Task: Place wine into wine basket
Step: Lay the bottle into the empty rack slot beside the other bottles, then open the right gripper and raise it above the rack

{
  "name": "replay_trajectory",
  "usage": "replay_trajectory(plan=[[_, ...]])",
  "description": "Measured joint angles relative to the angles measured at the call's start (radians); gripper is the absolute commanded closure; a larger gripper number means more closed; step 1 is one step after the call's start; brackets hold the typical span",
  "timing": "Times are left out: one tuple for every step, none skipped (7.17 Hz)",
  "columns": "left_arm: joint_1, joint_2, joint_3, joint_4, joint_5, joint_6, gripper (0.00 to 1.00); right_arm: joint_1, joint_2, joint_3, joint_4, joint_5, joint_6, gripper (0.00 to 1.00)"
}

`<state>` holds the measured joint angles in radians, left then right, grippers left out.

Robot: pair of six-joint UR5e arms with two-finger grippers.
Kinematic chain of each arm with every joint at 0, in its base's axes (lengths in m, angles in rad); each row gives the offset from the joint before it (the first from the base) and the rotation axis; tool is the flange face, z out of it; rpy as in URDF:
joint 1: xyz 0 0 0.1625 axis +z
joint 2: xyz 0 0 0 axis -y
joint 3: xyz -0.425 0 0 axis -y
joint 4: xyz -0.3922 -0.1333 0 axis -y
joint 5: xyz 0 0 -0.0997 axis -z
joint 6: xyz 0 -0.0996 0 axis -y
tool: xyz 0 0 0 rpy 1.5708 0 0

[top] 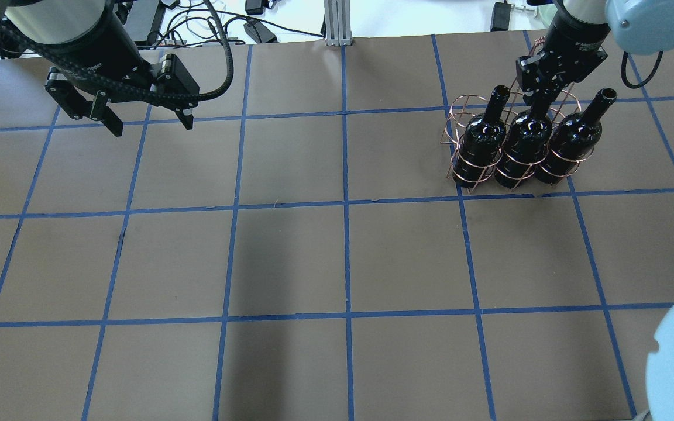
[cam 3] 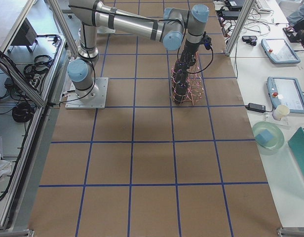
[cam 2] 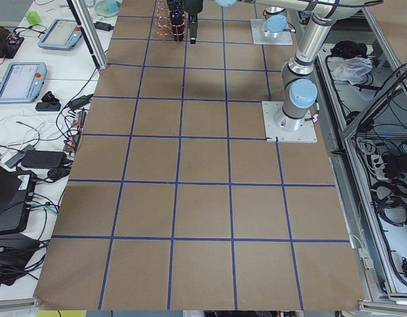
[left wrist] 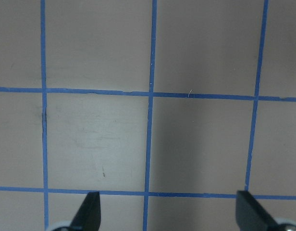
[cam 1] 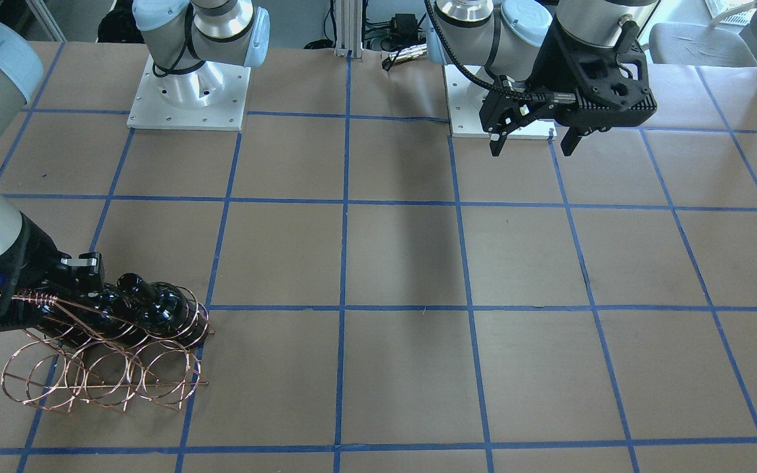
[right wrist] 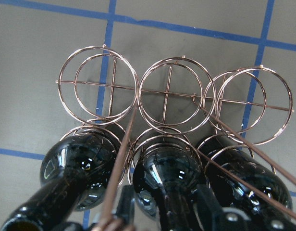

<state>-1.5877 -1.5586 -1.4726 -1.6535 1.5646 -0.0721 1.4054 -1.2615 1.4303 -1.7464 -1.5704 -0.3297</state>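
Observation:
The copper wire wine basket (top: 460,111) stands at the far right of the table and also shows in the front view (cam 1: 89,374). Three black wine bottles sit in its near row: left (top: 477,140), middle (top: 525,137), right (top: 571,137). The far row of rings (right wrist: 169,91) is empty. My right gripper (top: 539,88) is over the basket, opening around the neck of the middle bottle (right wrist: 172,178), one finger (right wrist: 125,207) on each side. My left gripper (top: 147,120) is open and empty above bare table at the far left (left wrist: 167,211).
Brown paper with a blue tape grid (top: 346,204) covers the table. The arm bases (cam 1: 188,98) stand on white plates at the robot's side. Cables and an aluminium post (top: 337,23) lie beyond the far edge. A bench with tablets (cam 3: 283,49) stands along one side of the table.

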Motion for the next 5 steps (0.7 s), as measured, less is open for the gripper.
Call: replay_trajectory(plan=[[0.0,0.0,0.0,0.0,0.0,0.0,0.0,0.004,-0.036,-0.001,0.011,0.003,0.001,0.0],[0.0,0.0,0.0,0.0,0.0,0.0,0.0,0.011,-0.097,-0.003,0.051,0.004,0.003,0.0],[-0.001,0.0,0.0,0.001,0.0,0.0,0.0,0.015,-0.163,-0.004,0.111,0.005,0.004,0.0],[-0.001,0.001,0.0,0.0,0.003,0.001,0.0,0.021,-0.227,-0.004,0.173,0.006,0.007,0.0],[-0.001,0.001,0.0,0.0,0.016,0.002,0.0,0.029,-0.281,-0.001,0.218,0.006,0.013,0.0]])
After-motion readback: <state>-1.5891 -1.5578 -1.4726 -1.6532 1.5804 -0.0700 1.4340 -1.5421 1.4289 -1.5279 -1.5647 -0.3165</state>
